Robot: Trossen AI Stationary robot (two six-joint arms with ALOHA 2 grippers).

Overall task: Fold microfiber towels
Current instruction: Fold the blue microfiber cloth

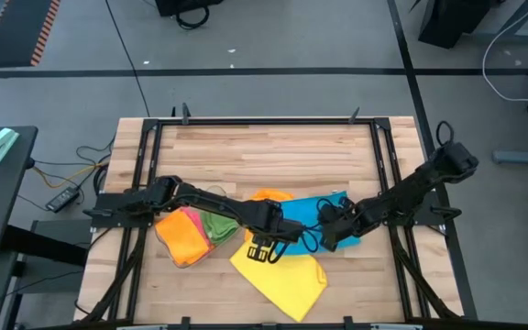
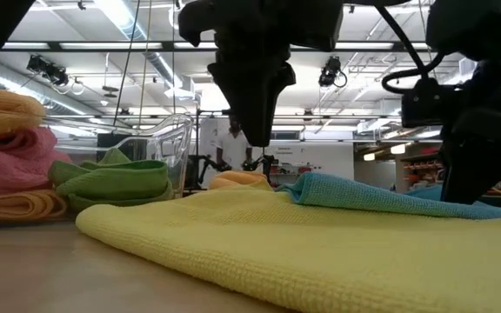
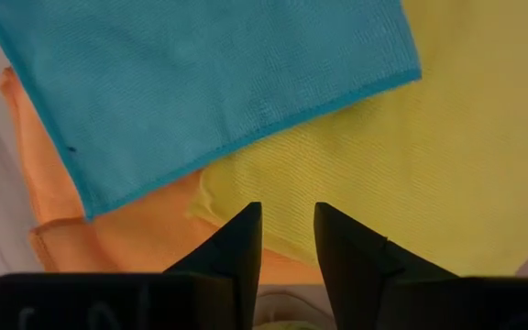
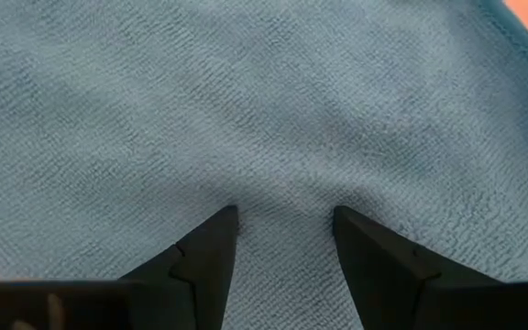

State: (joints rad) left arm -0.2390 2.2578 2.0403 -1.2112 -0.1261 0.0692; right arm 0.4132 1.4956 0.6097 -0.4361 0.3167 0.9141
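The left end effector (image 3: 287, 240) is held with its fingers parted by a narrow gap and nothing between them, poised just above the yellow towel (image 1: 282, 275) near that towel's far edge. The right end effector (image 4: 282, 240) is spread wider, also gripping nothing, with its fingertips pressed down into the blue towel (image 1: 333, 213) so that the cloth dimples between them.

The yellow towel is taken as the landmark. It lies spread on the table (image 1: 264, 151) at the near edge, one corner pointing toward the front. The blue towel overlaps its far right corner, and an orange towel (image 1: 269, 196) is tucked under both just beyond its far edge. To its left, a small stack of folded towels (image 1: 191, 234) in orange, pink and green is set inside a clear tray (image 2: 168, 139), as seen in the low view.

The step in hand is judged to be a pinch on the blue towel, so that it can be drawn clear and laid flat. The pinch is best closed on a single layer near a hemmed edge, not mid-cloth, so the orange and yellow towels beneath are not dragged along. The left end effector could be used to pin the yellow towel while the blue one is lifted.
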